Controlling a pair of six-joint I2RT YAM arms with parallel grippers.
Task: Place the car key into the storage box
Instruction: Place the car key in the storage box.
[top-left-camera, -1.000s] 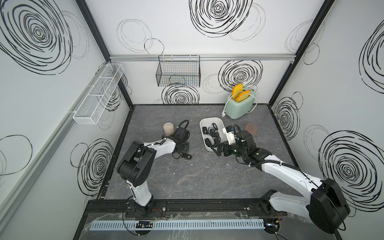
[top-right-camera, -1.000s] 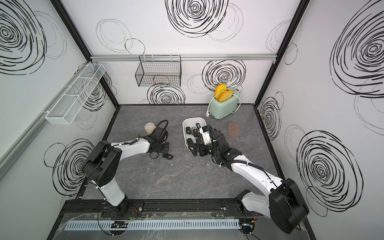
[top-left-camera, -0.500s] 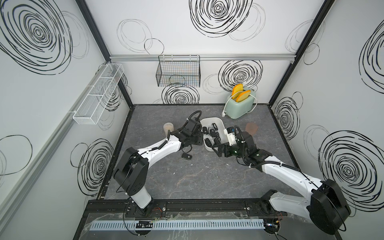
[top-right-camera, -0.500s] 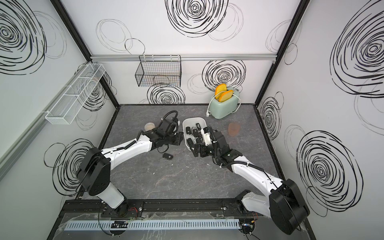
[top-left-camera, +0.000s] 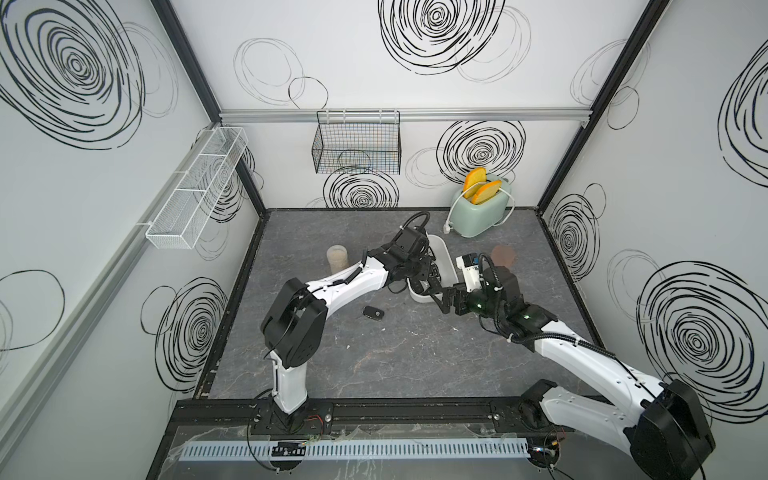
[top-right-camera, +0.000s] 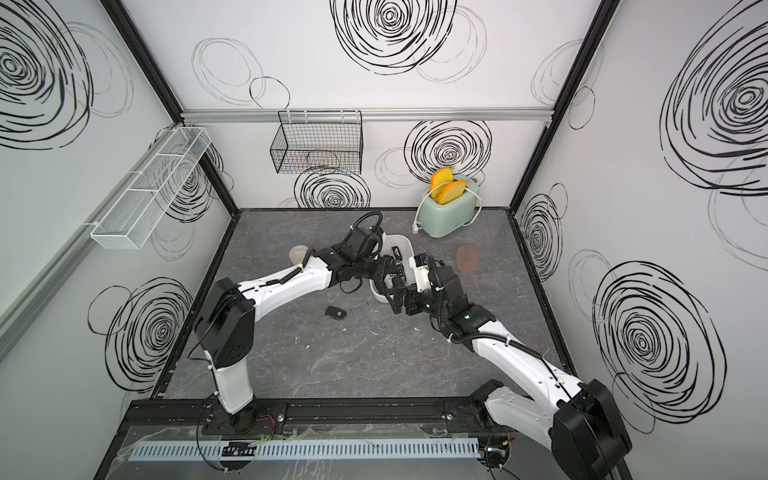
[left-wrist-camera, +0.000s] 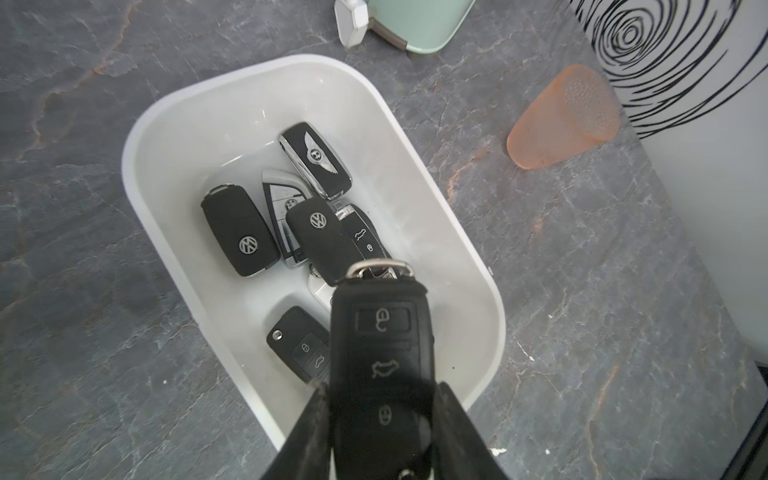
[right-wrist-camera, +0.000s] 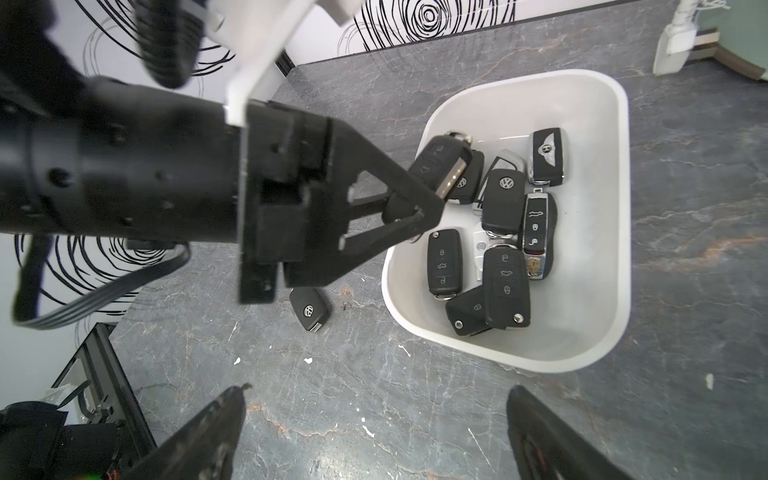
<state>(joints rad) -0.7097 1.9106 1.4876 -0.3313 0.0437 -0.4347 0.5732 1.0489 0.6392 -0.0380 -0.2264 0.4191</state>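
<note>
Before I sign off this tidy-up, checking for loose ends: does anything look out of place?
Yes. One black key fob lies on the table outside the storage box, while the other keys are inside it. The left tool holds a car key above the box; the stray one is untouched.
</note>
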